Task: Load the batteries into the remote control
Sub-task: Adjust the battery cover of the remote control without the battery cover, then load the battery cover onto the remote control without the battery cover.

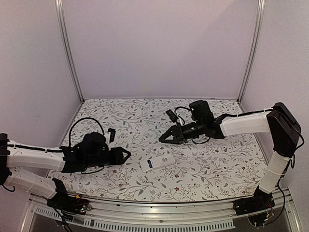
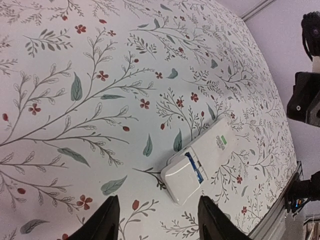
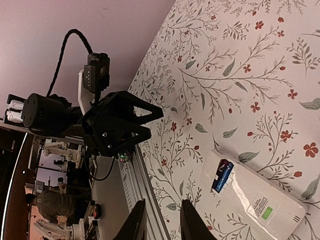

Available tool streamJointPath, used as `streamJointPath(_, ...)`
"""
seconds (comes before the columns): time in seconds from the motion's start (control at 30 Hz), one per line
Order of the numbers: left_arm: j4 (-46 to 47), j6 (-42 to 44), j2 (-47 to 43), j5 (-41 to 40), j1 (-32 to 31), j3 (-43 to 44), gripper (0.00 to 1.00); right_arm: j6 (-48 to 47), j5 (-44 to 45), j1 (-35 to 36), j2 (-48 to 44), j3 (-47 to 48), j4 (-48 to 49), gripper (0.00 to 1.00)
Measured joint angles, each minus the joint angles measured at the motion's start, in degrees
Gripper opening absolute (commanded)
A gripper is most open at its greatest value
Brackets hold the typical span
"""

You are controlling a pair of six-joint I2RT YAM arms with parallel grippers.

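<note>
Where the flower-printed white table covering nears its front edge, the small white rectangular plastic remote control lies back-up, both pincers empty.
A slim blue cylindrical battery shows in its open bay. A label with a green patch sits on the back, its print too small to read. The black left gripper hovers at the remote's nine o'clock, jaws fairly wide. Farther off, at twelve o'clock, the black right gripper has jaws narrowly apart, gripping nothing.
</note>
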Motion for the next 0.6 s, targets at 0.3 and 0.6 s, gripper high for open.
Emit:
streamJointPath(0.3, 3.78, -7.5, 8.59, 0.0, -1.2, -0.24, 0.39, -1.07, -1.29, 5.7, 7.69, 6.25, -5.11, 0.12)
streamJointPath(0.6, 11.72, -10.75, 17.73, 2.78, -1.68, -0.26, 0.32, -1.46, -1.57, 10.05, 12.52, 10.95, -8.96, 0.08)
